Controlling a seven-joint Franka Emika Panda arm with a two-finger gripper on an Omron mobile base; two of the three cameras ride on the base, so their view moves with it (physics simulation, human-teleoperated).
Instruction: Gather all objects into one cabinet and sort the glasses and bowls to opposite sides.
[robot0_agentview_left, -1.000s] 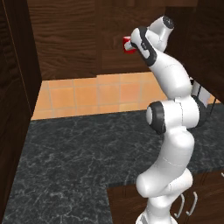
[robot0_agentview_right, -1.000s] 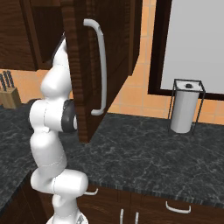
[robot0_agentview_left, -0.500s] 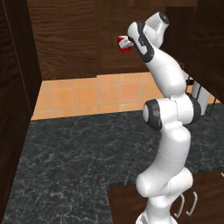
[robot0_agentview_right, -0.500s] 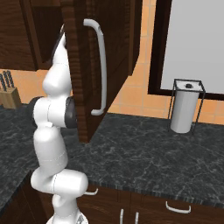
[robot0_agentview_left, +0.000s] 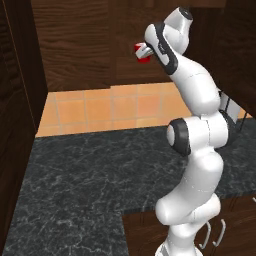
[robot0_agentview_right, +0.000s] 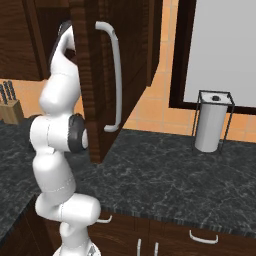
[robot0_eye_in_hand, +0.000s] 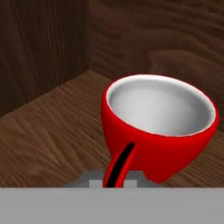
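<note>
Now tool (robot0_agentview_left: 144, 52) clamped on red cup (robot0_eye_in_hand: 159, 131), inside cabinet (robot0_eye_in_hand: 57, 127).

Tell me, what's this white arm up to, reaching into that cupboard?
The arm is reaching high into the dark wood cabinet, whose door with the long pale handle stands open. Its gripper is shut on a small red cup, white inside and empty. In the hand view the cup is close to the cabinet's wooden shelf, near a back corner; whether it touches the shelf is hard to say. A paper towel holder stands on the dark counter below.
</note>
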